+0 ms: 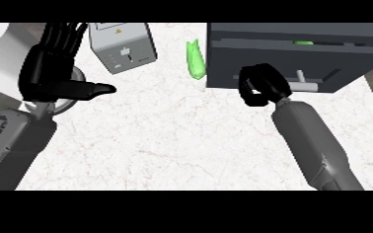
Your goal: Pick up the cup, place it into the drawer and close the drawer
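Observation:
A dark grey drawer cabinet (pixel 291 54) stands at the upper right of the counter. A small piece of something green (pixel 303 43) shows in the slot along its top; I cannot tell whether it is the cup. A light grey handle (pixel 302 83) sticks out of the drawer front. My right hand (pixel 261 85) is at the cabinet's lower left corner, covering the left part of the handle, fingers curled with nothing in them. My left hand (pixel 55 66) rests open at the left edge, fingers up and thumb pointing right.
A long green object (pixel 195 59) lies on the white marble counter (pixel 160 138) just left of the cabinet. A light grey box with a panel (pixel 122 47) stands at the top centre-left. A round grey rim (pixel 70 96) shows behind the left hand.

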